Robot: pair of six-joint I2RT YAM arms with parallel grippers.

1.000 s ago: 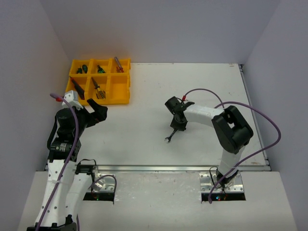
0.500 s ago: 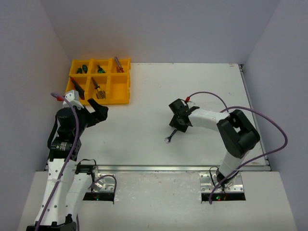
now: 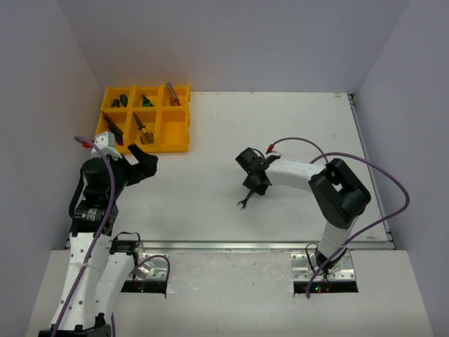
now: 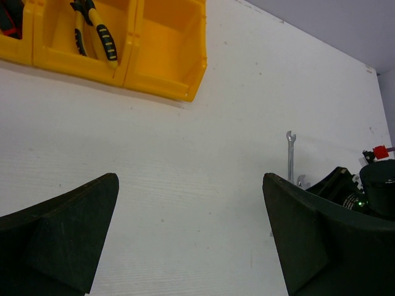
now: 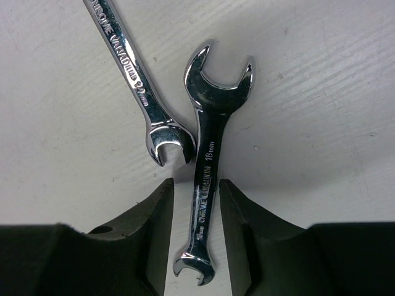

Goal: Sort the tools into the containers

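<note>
Two shiny silver wrenches lie on the white bench (image 3: 210, 126), well apart from the yellow tray (image 3: 174, 135), so I think the job is nearly done but not finished. Most of the tray's boxes hold tools, such as the yellow-and-black pliers (image 4: 99, 31). One corner box looks bare.

The short wrench (image 5: 207, 166) and the long wrench (image 5: 126, 68) are flat, hard metal with forked mouths. The tray is smooth plastic.

The right end effector (image 5: 196, 185) has a finger on each side of the short wrench's thin middle. It is only a little open and not squeezing yet. The left end effector (image 4: 190, 185) is wide open and holds nothing.
</note>
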